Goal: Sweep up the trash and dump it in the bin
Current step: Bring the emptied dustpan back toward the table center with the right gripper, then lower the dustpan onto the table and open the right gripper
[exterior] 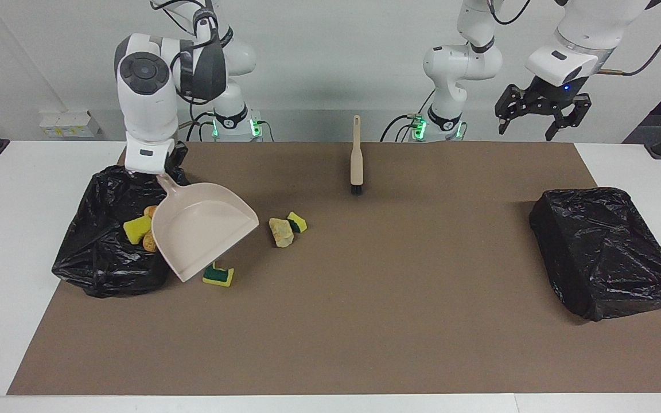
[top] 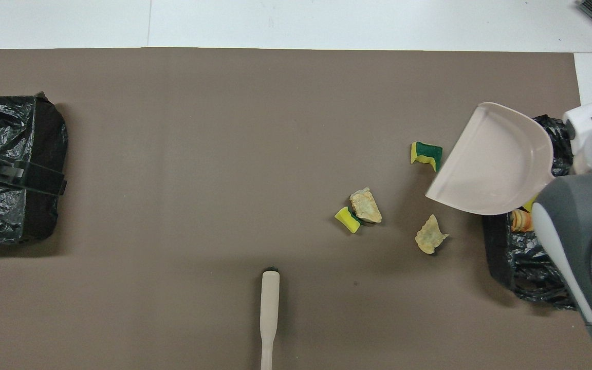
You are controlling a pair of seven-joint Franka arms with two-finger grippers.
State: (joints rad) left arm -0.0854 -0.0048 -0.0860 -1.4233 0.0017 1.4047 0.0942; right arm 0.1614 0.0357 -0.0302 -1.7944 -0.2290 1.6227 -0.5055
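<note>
My right gripper (exterior: 155, 171) is shut on the handle of the beige dustpan (exterior: 201, 226), which is held tilted over the edge of the black bag-lined bin (exterior: 98, 252) at the right arm's end. The pan looks empty. A yellow sponge (exterior: 136, 228) and orange-brown lumps (exterior: 150, 242) lie in the bin. On the mat beside the pan lie a green-backed sponge (exterior: 218, 276), a tan lump (exterior: 280, 232) touching a yellow sponge (exterior: 298, 221), and another tan lump (top: 431, 235). My left gripper (exterior: 531, 123) is open, raised over the left arm's end.
The beige brush (exterior: 356, 158) lies on the brown mat (exterior: 365, 321) at the middle, near the robots. A second black bag-covered box (exterior: 606, 252) sits at the left arm's end, under my left gripper in the overhead view (top: 18, 174).
</note>
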